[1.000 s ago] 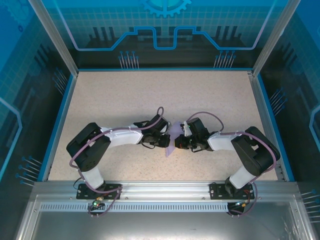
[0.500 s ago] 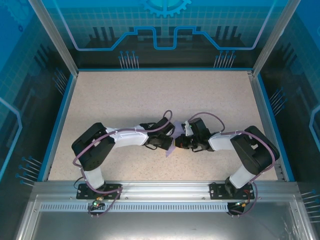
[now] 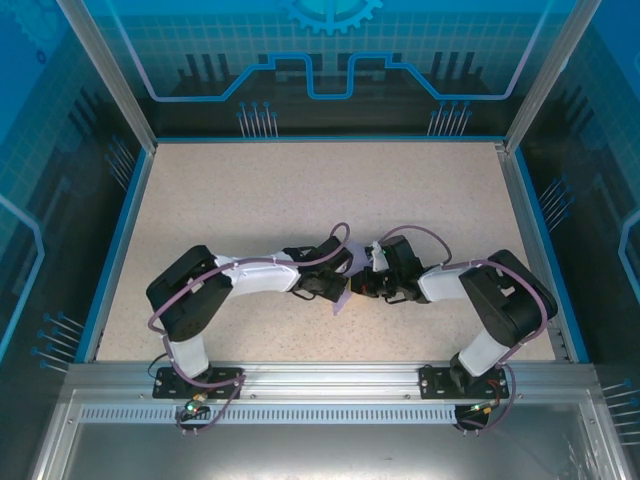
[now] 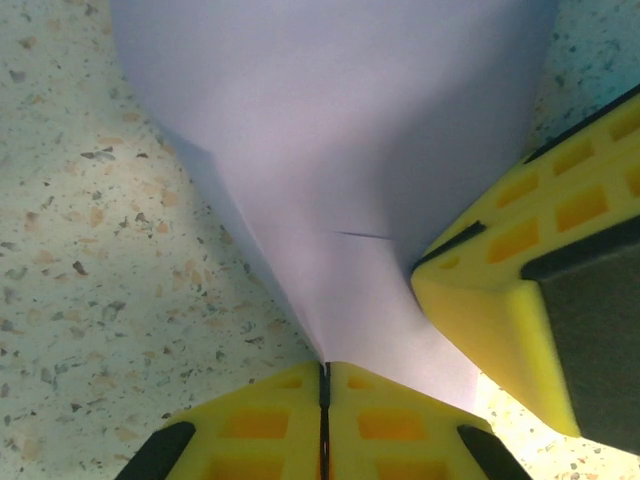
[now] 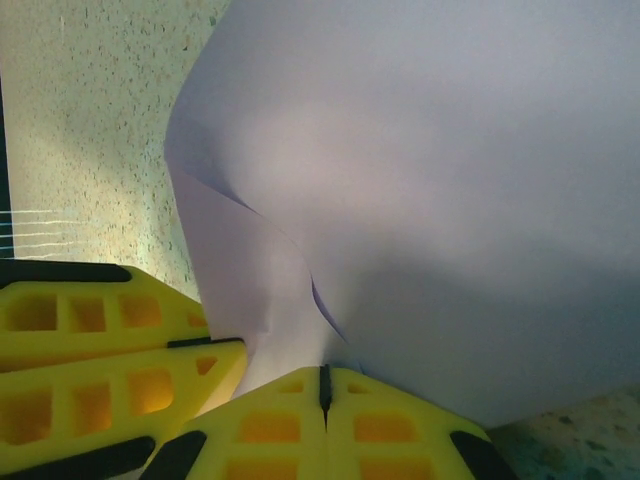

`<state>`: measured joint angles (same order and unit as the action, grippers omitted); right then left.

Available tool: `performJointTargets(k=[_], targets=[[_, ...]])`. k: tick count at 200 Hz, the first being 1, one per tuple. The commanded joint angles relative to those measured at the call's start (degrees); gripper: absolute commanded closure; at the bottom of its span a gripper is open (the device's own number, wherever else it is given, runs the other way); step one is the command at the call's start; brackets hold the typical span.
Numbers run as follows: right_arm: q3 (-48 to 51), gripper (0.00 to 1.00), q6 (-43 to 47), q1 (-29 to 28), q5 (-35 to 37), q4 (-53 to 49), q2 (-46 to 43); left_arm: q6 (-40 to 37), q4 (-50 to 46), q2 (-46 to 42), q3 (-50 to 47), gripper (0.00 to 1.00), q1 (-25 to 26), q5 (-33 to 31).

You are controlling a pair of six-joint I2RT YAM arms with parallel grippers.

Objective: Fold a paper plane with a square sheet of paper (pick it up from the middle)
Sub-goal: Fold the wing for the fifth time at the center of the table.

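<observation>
The square sheet of paper is lavender, bent and creased, and hangs between my two grippers just above the speckled table at its middle. My left gripper is shut on the sheet's lower edge; in the left wrist view its yellow fingertips pinch the paper. My right gripper is also shut on the paper, pinching it between its fingers. The two grippers sit almost touching: the right fingers show beside the left ones, and the left fingers beside the right. No paper plane shape can be made out.
The speckled beige tabletop stretches bare behind and to both sides of the arms. A blue rim and aluminium posts with transparent walls bound it. The arm bases are bolted at the near edge.
My left arm has shifted slightly right, its gripper still close against the right one. Less of the paper shows between them. The right arm has barely moved.
</observation>
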<state>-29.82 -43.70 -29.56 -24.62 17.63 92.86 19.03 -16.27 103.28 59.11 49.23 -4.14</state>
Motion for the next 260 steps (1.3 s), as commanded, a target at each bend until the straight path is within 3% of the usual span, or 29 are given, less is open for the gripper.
performJointTargets(k=[1,27,96,260], targets=[[0.4,1.0,0.4,0.5,-0.3,-1.8,-3.4,-1.6,-0.9,1.0,1.5,0.91,0.6,-0.6],[-0.3,1.0,2.5,0.6,2.0,-7.6,-5.1,-2.0,-1.0,1.2,1.9,0.92,0.6,-0.8],[-1.2,1.0,3.2,0.2,3.8,-10.5,-3.2,-2.1,-1.4,1.1,2.5,0.92,0.6,-0.8],[-1.2,1.0,2.2,-0.1,3.7,-9.2,-0.1,-2.5,-4.6,2.7,7.4,0.89,2.8,0.8]])
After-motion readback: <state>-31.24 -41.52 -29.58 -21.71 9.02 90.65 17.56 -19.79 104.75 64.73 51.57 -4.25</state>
